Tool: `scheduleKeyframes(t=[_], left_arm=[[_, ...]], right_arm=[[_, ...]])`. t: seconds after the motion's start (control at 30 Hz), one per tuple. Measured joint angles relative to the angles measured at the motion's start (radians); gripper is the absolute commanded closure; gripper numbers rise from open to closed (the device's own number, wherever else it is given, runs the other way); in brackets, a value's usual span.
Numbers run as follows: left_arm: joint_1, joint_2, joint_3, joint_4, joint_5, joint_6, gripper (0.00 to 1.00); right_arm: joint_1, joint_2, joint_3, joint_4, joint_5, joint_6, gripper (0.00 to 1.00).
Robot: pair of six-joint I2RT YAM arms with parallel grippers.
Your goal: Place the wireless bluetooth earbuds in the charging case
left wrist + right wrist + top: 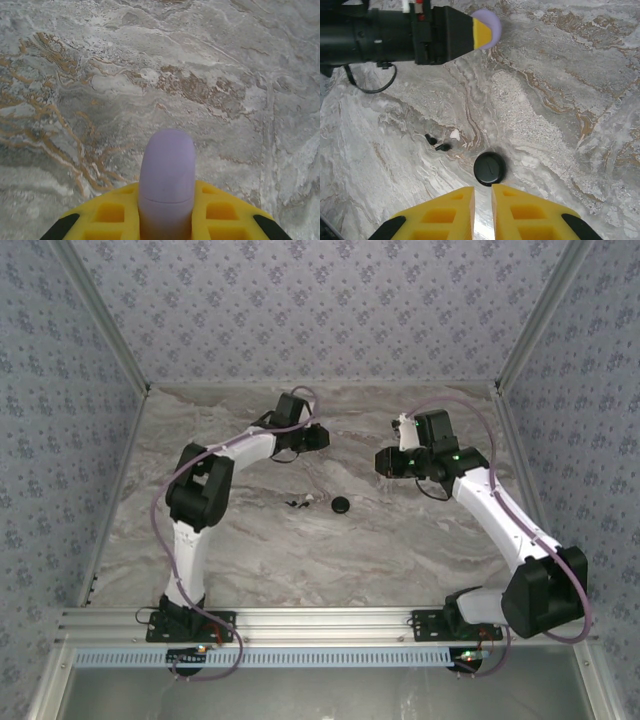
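Left claw point(166, 212) clamped on the lilac charging case point(166, 165), held clear above the table point(560, 100). Right claw point(482, 200) closed to a slit, empty. Earbuds point(454, 134) lie loose beside a black disc point(489, 168); none inserted yet.

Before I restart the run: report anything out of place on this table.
The lilac case is off the table, pinched in the left gripper, while three tiny loose pieces lie scattered beside a black disc. Nothing looks damaged.
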Motion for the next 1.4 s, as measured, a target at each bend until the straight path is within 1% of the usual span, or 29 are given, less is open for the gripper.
scheduleKeyframes(t=[0.3,0.6,0.7,0.8,0.87,0.97,1.07,1.23,1.4], left_arm=[[0.023,0.169,0.223,-0.091,0.054,-0.027,0.82],[0.038,0.28,0.374,-0.168,0.074,-0.034,0.82],[0.038,0.286,0.391,-0.189,0.073,-0.034,0.76],[0.038,0.295,0.407,-0.203,0.072,-0.041,0.67],[0.038,0.301,0.415,-0.215,0.062,-0.042,0.59],[0.038,0.304,0.435,-0.237,0.047,-0.037,0.5],[0.038,0.305,0.452,-0.259,0.027,-0.019,0.43],[0.038,0.303,0.461,-0.284,-0.004,0.017,0.41],[0.043,0.26,0.443,-0.344,-0.082,0.071,0.41]], right_arm=[[-0.003,-0.014,-0.026,0.001,0.002,0.0,0.82],[-0.003,-0.017,-0.027,0.0,0.002,0.001,0.82],[-0.003,-0.023,-0.027,0.0,0.003,0.001,0.82],[-0.003,-0.03,-0.027,0.0,0.003,0.001,0.82],[-0.003,-0.032,-0.027,0.0,0.004,0.001,0.81],[-0.003,-0.032,-0.027,-0.002,0.008,0.001,0.81],[-0.003,-0.034,-0.029,-0.004,0.01,0.001,0.79],[-0.003,-0.034,-0.031,-0.005,0.01,0.001,0.76],[-0.003,-0.026,-0.031,-0.005,0.01,0.0,0.71]])
